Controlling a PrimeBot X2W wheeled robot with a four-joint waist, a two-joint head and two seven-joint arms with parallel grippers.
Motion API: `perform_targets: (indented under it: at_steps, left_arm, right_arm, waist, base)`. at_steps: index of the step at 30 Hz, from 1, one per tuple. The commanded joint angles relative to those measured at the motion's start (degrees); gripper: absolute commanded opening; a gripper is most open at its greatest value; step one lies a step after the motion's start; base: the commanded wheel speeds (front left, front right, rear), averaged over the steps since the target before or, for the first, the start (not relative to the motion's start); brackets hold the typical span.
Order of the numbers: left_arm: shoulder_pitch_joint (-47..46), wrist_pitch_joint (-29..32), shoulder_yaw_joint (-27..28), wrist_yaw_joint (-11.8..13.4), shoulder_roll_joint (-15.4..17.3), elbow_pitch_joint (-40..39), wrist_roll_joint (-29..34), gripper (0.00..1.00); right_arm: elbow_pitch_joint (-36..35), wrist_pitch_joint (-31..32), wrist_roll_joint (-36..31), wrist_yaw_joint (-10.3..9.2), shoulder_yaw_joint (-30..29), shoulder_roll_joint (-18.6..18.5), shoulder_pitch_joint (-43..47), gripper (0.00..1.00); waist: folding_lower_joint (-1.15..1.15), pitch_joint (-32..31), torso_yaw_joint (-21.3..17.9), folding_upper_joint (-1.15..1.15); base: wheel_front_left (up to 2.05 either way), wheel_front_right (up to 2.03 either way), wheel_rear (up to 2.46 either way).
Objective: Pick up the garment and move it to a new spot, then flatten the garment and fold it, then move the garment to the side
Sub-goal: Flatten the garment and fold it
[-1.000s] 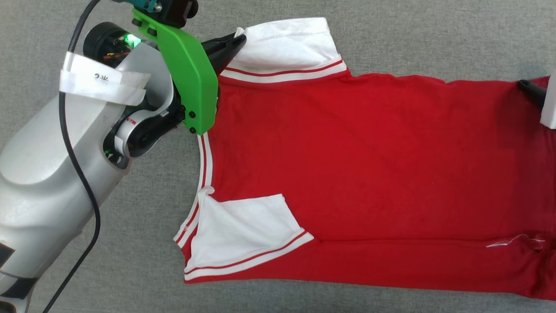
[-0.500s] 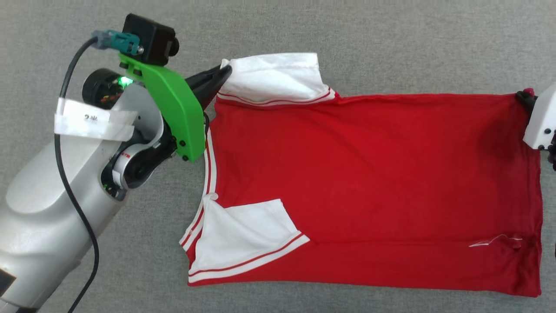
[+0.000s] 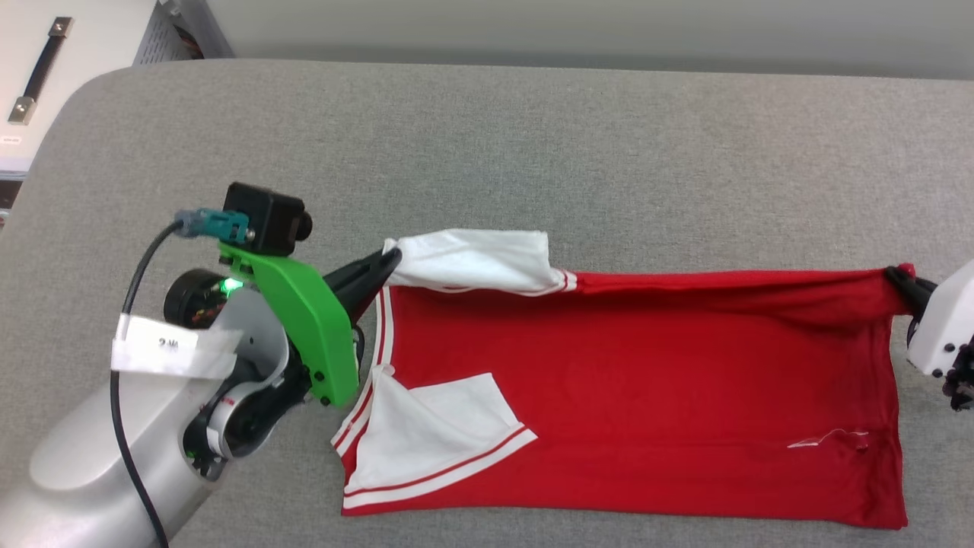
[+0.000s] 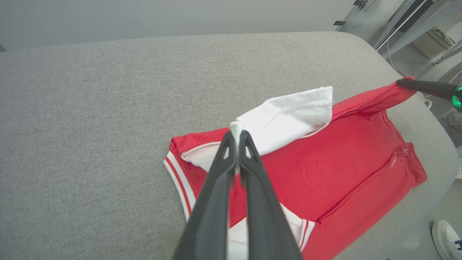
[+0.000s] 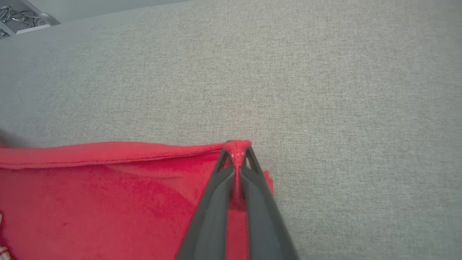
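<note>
The garment (image 3: 624, 396), a red tee with white sleeves, is laid out on the grey padded top (image 3: 533, 152), strung between the two grippers. Its far edge is pulled into a taut line from one gripper to the other and looks lifted a bit; the near edge lies flat on the padding.

The left gripper (image 3: 389, 261) is clamped tight on the tip of the far white sleeve (image 3: 472, 262). In the left wrist view a little nub of white cloth pokes out between the fingertips; the sleeve fans out just past them, with the red body beyond and below. The striped collar trim (image 3: 380, 327) runs just beside that gripper, on the robot's side of it; the other sleeve (image 3: 434, 426) lies folded onto the red body, nearer the robot again.

The right gripper (image 3: 902, 280) is pinched shut on the far hem corner. In the right wrist view the red cloth is bunched up between its tips; the tee spreads off to the left of its fingers, with bare grey padding ahead.

Further out, the left wrist carries a green bracket (image 3: 304, 320) with a black camera (image 3: 266, 217) on top and a cable (image 3: 133, 304) trailing back; there's a strip of white tape (image 3: 171, 350) around the forearm. A white shoe (image 4: 445, 238) sits on the floor past the table edge.
</note>
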Motion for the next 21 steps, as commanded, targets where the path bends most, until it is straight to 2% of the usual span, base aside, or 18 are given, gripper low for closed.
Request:
perform_targets:
  at_steps: [1, 10, 21]
  left_arm:
    - [2.3, -0.7, -0.2, 0.8, 0.7, -0.6, -0.5, 0.0]
    - [10.9, -3.5, -1.1, 2.9, 1.8, -2.6, -2.6, 0.0]
    - [16.7, -3.5, -3.8, 4.3, 3.0, -1.1, -2.2, 0.0]
  right_arm:
    - [-1.0, -0.6, 1.2, -0.04, 0.4, -0.1, 1.9, 0.0]
    - [-5.0, -1.0, 5.5, -0.04, 1.8, -1.8, 10.8, 0.0]
    - [-8.4, 1.4, 7.6, -0.04, 4.3, -5.2, 17.7, 0.0]
  waist:
    - [0.0, -1.5, 0.4, 0.0]
    - [0.0, -3.2, 0.8, 0.0]
    - [0.0, -4.0, 0.8, 0.0]
  base:
    - [0.0, 0.0, 0.0]
    - [0.0, 0.0, 0.0]
    - [0.0, 0.0, 0.0]
